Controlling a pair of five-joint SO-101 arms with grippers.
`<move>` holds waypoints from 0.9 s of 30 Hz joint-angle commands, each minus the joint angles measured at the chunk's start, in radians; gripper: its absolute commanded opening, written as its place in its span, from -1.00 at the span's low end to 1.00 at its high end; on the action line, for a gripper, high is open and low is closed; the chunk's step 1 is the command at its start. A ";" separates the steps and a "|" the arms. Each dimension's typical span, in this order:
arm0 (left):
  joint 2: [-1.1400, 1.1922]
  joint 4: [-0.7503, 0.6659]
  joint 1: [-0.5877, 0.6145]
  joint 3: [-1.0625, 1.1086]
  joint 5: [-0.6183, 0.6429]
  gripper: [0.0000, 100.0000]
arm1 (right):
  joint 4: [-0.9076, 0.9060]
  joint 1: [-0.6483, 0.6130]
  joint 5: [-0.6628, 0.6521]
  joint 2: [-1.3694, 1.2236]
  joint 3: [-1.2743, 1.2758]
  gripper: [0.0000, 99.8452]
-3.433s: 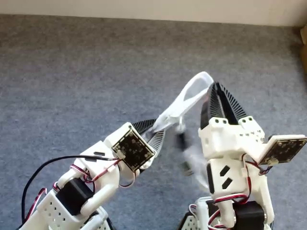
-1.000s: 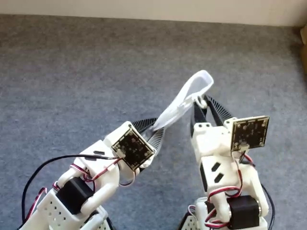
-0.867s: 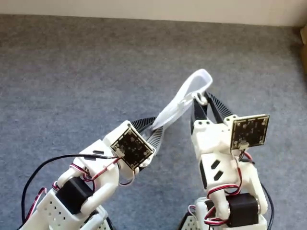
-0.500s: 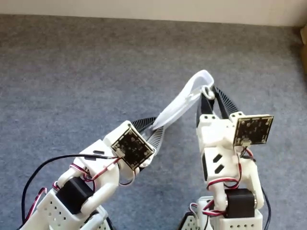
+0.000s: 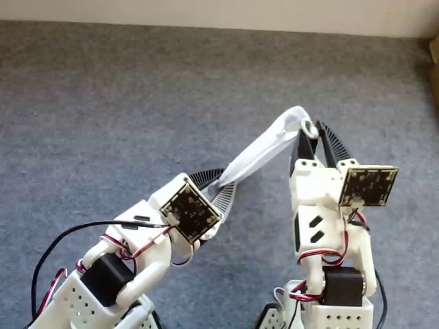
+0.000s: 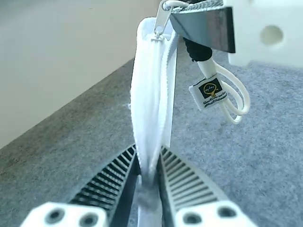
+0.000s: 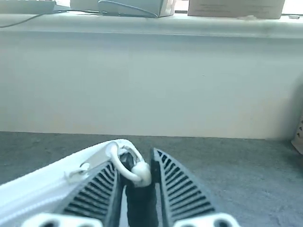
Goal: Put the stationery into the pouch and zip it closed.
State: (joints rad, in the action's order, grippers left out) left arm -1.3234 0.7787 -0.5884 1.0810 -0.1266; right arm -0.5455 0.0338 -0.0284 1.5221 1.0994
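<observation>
A white pouch [image 5: 263, 152] hangs stretched between my two grippers above the grey carpet. My left gripper [image 5: 218, 188] is shut on the pouch's near end, and in the left wrist view its fingers [image 6: 118, 182] clamp the white fabric [image 6: 150, 94]. At the far end my right gripper [image 5: 312, 134] is shut on the zipper pull [image 5: 309, 128], a black tab with a white cord loop [image 7: 134, 171]. The cord and its small tag [image 6: 209, 90] dangle below the right gripper's dark finger [image 6: 203, 28]. The zipper line runs along the pouch's top edge [image 7: 52, 185]. What the pouch holds is hidden.
Grey carpet [image 5: 123, 103] spreads all around the arms. A pale wall [image 5: 219, 12] borders the far side, with a brown object [image 5: 434, 62] at the right edge. A black cable [image 5: 51, 250] loops beside the left arm's base.
My right gripper has moved right and away with the zipper pull, towards the pouch's far end. The pouch's wide loop has drawn flat and straight. The left arm has stayed still.
</observation>
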 commanded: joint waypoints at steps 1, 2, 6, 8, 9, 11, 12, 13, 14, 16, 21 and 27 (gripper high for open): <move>0.001 0.026 0.047 0.015 -0.005 -0.99 | 0.056 0.096 -0.006 0.004 -0.022 -0.99; 0.001 0.026 0.047 0.015 -0.005 -0.99 | 0.056 0.114 -0.006 0.004 -0.022 -0.99; 0.001 0.026 0.047 0.013 -0.005 -0.99 | 0.056 0.199 0.043 0.005 -0.008 -0.99; 0.001 0.026 0.047 0.013 -0.005 -0.99 | 0.056 0.236 0.058 0.005 -0.002 -0.99; 0.001 0.026 0.047 0.013 -0.005 -0.99 | 0.056 0.251 0.060 0.005 -0.001 -0.99; 0.001 0.026 0.047 0.013 -0.005 -0.99 | 0.056 0.285 0.061 0.005 0.004 -0.99; 0.001 0.026 0.047 0.013 -0.005 -0.99 | 0.056 0.300 0.063 0.005 0.004 -0.99; 0.001 0.026 0.047 0.013 -0.005 -0.99 | 0.056 0.317 0.063 0.005 0.004 -0.99; 0.001 0.026 0.047 0.013 -0.005 -0.99 | 0.056 0.332 0.063 0.005 0.004 -0.99; 0.001 0.026 0.047 0.013 -0.006 -0.99 | 0.056 0.348 0.063 0.005 0.004 -0.99; 0.001 0.026 0.047 0.013 -0.006 -0.99 | 0.050 0.332 0.063 0.013 0.039 -0.99; 0.001 0.026 0.048 0.013 -0.005 -0.99 | -0.004 0.216 0.063 0.015 0.071 -0.89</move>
State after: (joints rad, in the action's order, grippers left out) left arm -1.3111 0.7787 -0.5930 1.0917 -0.1266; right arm -0.5455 0.2440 0.0115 1.5344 1.1868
